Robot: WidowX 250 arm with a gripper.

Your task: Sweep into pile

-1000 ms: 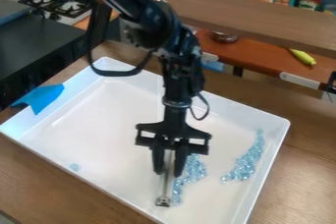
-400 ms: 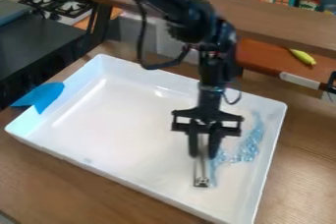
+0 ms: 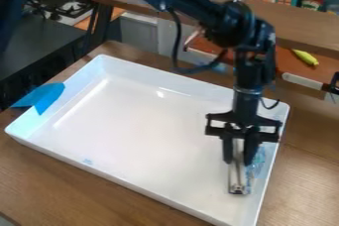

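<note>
Over the right side of the white tray (image 3: 145, 136) hangs the black gripper (image 3: 238, 162), shut on a narrow sweeping tool (image 3: 237, 188) that points down to the tray floor. Pale blue beads (image 3: 258, 161) lie bunched between the tool and the tray's right wall, partly hidden behind the gripper and tool. A tiny cluster of blue bits (image 3: 87, 161) lies apart, by the tray's front left wall.
Blue tape (image 3: 43, 97) covers part of the tray's left rim. The tray stands on a brown wooden table (image 3: 79, 190). Behind it are a raised wooden shelf (image 3: 298, 22), a toy stove (image 3: 69, 8) and a yellow-green toy vegetable (image 3: 305, 57).
The gripper and tool have moved right across the tray. Two separate bands of beads have become one bunch along the right wall. The tray has shifted slightly.
</note>
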